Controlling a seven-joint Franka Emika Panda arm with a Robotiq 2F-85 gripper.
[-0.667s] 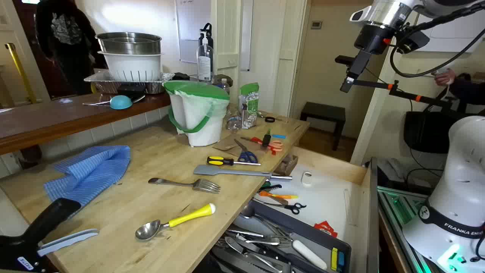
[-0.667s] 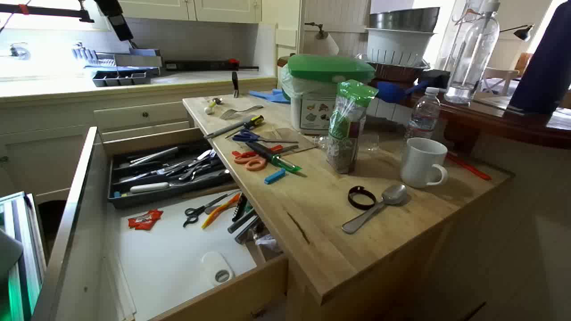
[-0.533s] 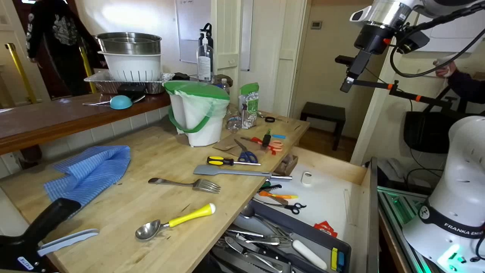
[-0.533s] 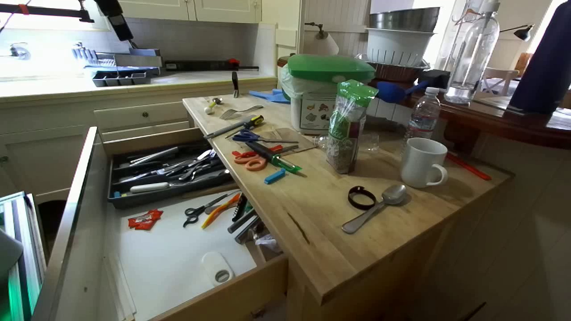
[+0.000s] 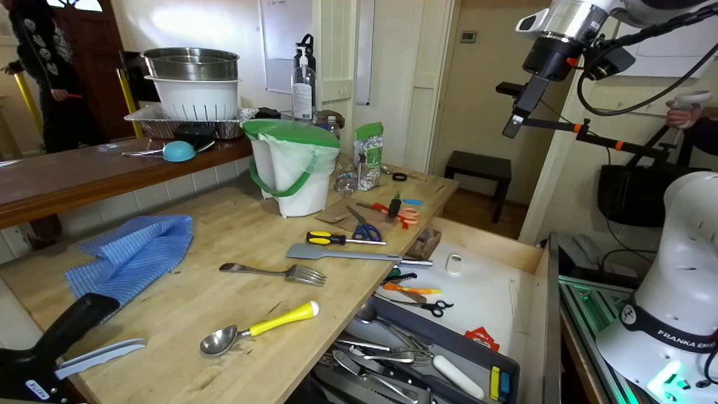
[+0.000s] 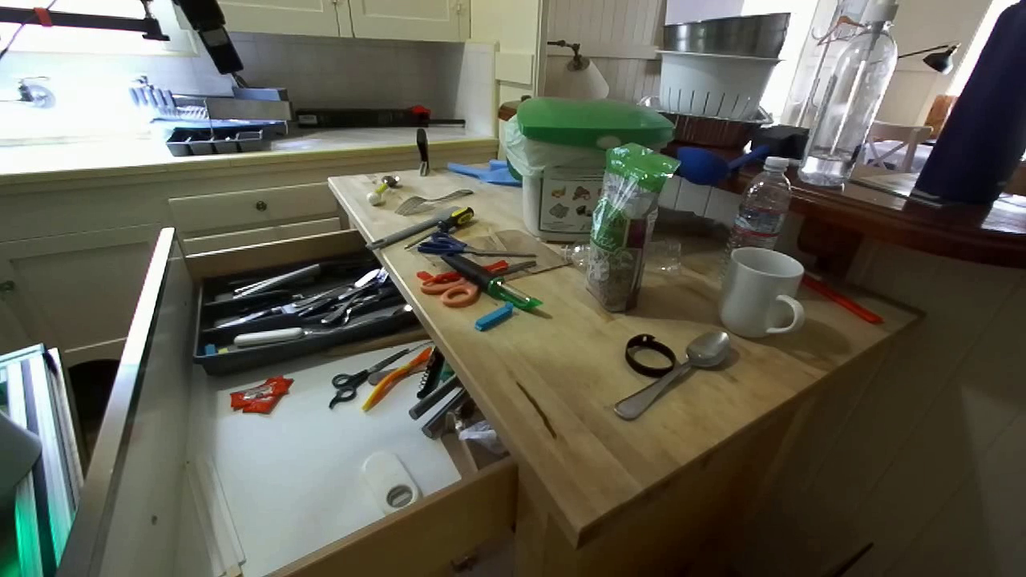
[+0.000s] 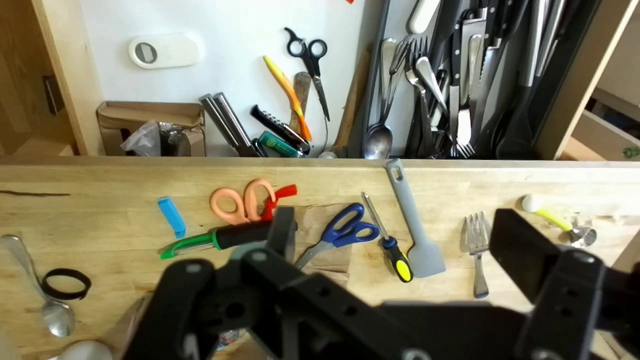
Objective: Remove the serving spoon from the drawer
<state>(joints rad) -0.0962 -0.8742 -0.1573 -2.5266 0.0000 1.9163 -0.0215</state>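
Wooden counter (image 7: pixel 110 220), bearing fork (image 7: pixel 478 245), spatula (image 7: pixel 426 257) and screwdriver (image 7: pixel 397 257); pale drawer (image 7: pixel 225 30), pulled out. Gripper (image 7: pixel 395 220): raised above the counter, fingers (image 7: pixel 525 250) wide apart, holding nothing; spatula and screwdriver below the gap between them. Serving spoon (image 7: pixel 516 140), black: inside the drawer, in a dark tray (image 7: pixel 371 105), beyond the fingertips and well apart from them, toward the finger at the right of the wrist view. Long axis: leading away from the fingers, slightly slanted; bowl end, in shadow, nearest the counter edge, handle hard to tell from its neighbours. Wrist view: spoon and both fingers made out; both exterior views: spoon not to be told from other cutlery (image 7: pixel 378 141). In an exterior view alone: person (image 5: pixel 42 56), by a brown door (image 5: pixel 98 56).
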